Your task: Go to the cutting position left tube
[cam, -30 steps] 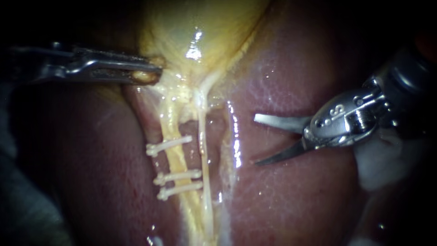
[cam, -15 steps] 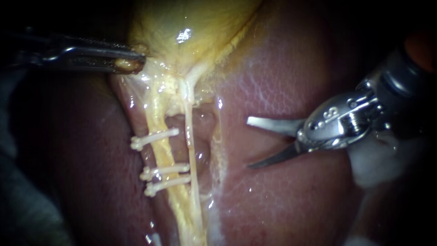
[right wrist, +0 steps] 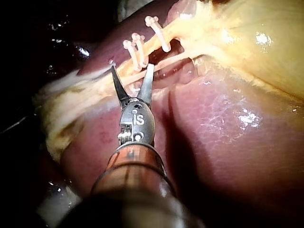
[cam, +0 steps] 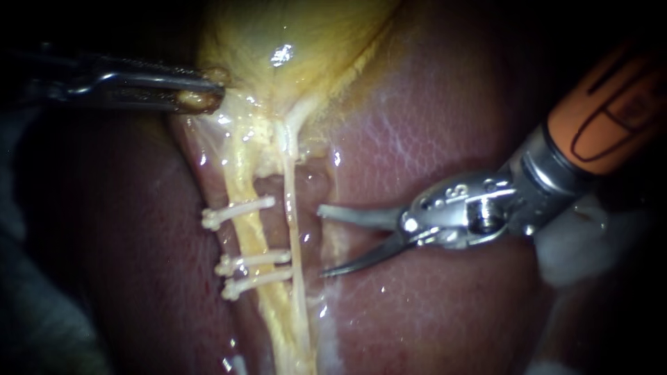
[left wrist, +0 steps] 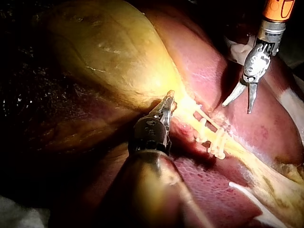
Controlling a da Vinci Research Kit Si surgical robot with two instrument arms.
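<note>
Endoscope view: the left tube (cam: 251,236) runs down from the gallbladder (cam: 292,35) and carries three clips (cam: 240,210): one alone, then a pair farther from the gallbladder. The bare stretch between the lone clip and the pair looks like your cutting position.

Left instrument (cam: 208,94): its jaws are clamped on a fold of the gallbladder, on the gallbladder side of the clips and well apart from them. My read is that this is traction. It pulls the left tube straight and raises it off the liver (cam: 431,111), so the clips stand clear.

Right instrument (cam: 322,242): the blades are spread with nothing between them, and they touch neither tube. The tips sit near the clips, on the side away from your left instrument. The thin right tube (cam: 292,222) lies between the tips and the clips. The opening roughly lines up with the gap between the lone clip and the pair, which is probably why you hold it wide, ready to straddle.

Right wrist view: the right instrument (right wrist: 132,67) points at the clips (right wrist: 137,50), with its tips just short of the pair. You can't read the height above the tissue from here.

Left wrist view: the right instrument (left wrist: 236,108) hangs beyond the clips, clear of the tissue.

Not in position yet, I judge. The risk is the right tube: it sits in your path to the clips, so a straight advance would catch it first. Stay in the clip gap, well off the pair.
</note>
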